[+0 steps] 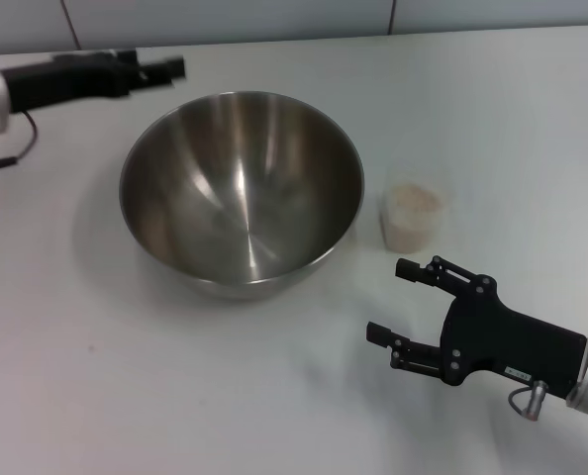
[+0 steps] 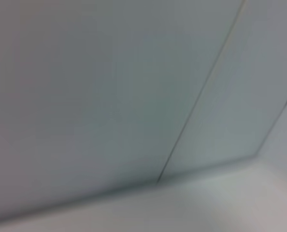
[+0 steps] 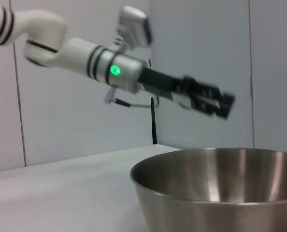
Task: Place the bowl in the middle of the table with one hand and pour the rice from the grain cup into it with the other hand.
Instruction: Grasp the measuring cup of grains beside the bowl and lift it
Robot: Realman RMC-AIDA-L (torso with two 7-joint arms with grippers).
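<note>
The steel bowl stands empty and upright near the middle of the white table; its rim also fills the lower part of the right wrist view. The clear grain cup stands upright just right of the bowl, holding rice. My right gripper is open and empty, low over the table, in front of the cup and apart from it. My left gripper is raised beyond the bowl's far left side, clear of it, and holds nothing; it shows in the right wrist view above the bowl.
A grey panelled wall runs along the table's far edge. The left wrist view shows only that wall and a strip of table. A thin cable hangs from the left arm.
</note>
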